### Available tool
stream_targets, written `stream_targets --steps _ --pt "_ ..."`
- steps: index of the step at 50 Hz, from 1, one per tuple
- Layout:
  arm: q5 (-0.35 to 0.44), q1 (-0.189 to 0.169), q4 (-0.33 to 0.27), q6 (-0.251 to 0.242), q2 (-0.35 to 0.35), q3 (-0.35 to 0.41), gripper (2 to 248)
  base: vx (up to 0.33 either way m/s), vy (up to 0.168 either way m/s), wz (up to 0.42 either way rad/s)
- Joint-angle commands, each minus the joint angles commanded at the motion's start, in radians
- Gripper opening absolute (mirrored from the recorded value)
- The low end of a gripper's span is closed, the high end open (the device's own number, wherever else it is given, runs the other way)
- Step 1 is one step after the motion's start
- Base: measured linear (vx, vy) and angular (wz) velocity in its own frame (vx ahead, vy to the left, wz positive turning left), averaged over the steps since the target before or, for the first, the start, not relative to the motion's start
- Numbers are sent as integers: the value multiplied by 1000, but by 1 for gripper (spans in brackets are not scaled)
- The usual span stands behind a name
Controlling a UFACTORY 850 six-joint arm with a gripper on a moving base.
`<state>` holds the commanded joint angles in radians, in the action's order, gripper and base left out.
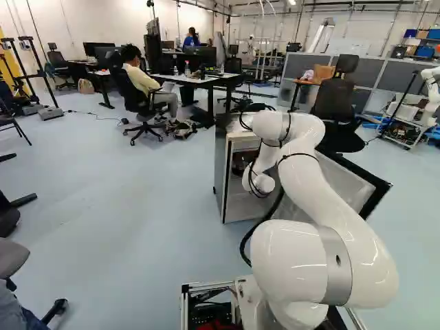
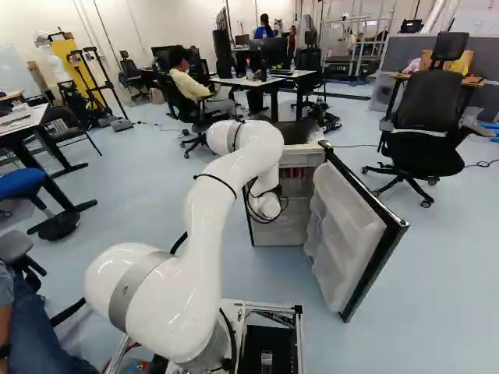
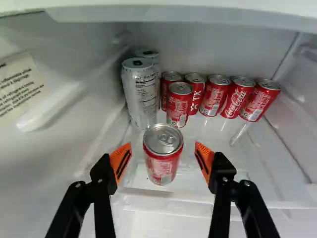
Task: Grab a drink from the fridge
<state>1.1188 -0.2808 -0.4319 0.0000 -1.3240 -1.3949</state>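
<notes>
A short red can with a silver top (image 3: 162, 161) stands upright on the glass fridge shelf (image 3: 198, 194). My gripper (image 3: 164, 149) is open around it, its orange pads on either side with a gap to the can. Behind stand several more red cans (image 3: 215, 95) and two taller silver cans (image 3: 140, 94) near the side wall. In the base views the gripper is hidden by the arm's wrist and the fridge (image 1: 221, 168); the fridge door (image 2: 345, 238) stands open beside the arm.
A shelf edge or ceiling (image 3: 188, 14) spans the fridge above the cans. An office chair (image 2: 427, 128) stands beyond the door. Desks (image 1: 196, 78) are behind the fridge. A seated person's leg shows at the near left. Another robot (image 1: 432, 93) is at the far right.
</notes>
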Motion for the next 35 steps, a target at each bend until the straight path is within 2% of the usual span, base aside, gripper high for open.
stream_targets --steps 24,25,29,30,34,35 --pt "14 0 0 0 0 0 186 0 0 0" --pt "14 0 0 0 0 0 161 0 0 0" --pt "14 0 0 0 0 0 161 0 0 0" --pt "14 0 0 0 0 0 121 0 0 0" --pt "14 0 0 0 0 0 121 0 0 0" --pt "14 0 0 0 0 0 96 0 0 0"
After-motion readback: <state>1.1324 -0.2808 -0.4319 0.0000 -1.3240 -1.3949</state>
